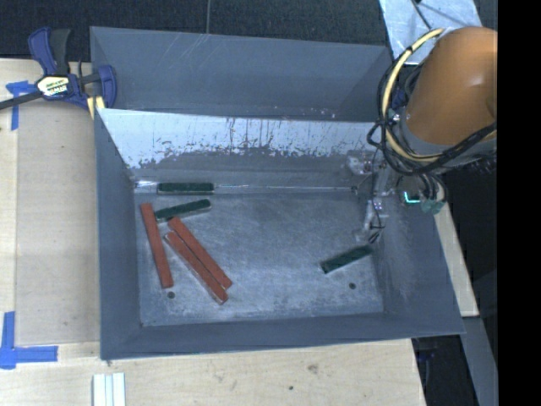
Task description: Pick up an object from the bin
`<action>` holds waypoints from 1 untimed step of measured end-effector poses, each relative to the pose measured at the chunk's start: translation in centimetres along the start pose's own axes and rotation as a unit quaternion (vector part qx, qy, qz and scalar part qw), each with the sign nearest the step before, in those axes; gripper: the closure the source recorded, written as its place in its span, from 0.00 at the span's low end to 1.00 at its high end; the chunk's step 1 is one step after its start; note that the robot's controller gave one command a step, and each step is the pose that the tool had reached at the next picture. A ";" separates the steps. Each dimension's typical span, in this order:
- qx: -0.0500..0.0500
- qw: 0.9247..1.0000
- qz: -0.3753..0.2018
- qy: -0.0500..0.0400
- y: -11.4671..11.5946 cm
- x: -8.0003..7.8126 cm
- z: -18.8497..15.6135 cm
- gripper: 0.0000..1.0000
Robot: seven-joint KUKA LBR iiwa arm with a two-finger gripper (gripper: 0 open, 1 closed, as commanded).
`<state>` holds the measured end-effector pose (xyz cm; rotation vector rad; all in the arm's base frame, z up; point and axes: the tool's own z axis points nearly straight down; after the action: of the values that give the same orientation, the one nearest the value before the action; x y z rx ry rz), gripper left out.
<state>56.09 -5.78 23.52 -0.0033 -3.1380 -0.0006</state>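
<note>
Grey metal bin seen from above, with the arm entering from the right under its orange cover. The hand hangs low over the right side of the bin floor, close to the right wall; whether it is open or closed cannot be told. Just below it lies a dark green stick, tilted, its upper end nearest the hand. Contact between the two cannot be judged. Well apart, at the left of the floor, lie two more green sticks near the back wall and a cluster of red-brown sticks, one near-upright and the others slanted beside it.
</note>
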 end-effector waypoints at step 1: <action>0.001 0.999 -0.049 0.001 -3.8 4.4 6.7 0.00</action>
<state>51.64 -9.58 16.83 0.1519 -3.1325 0.0008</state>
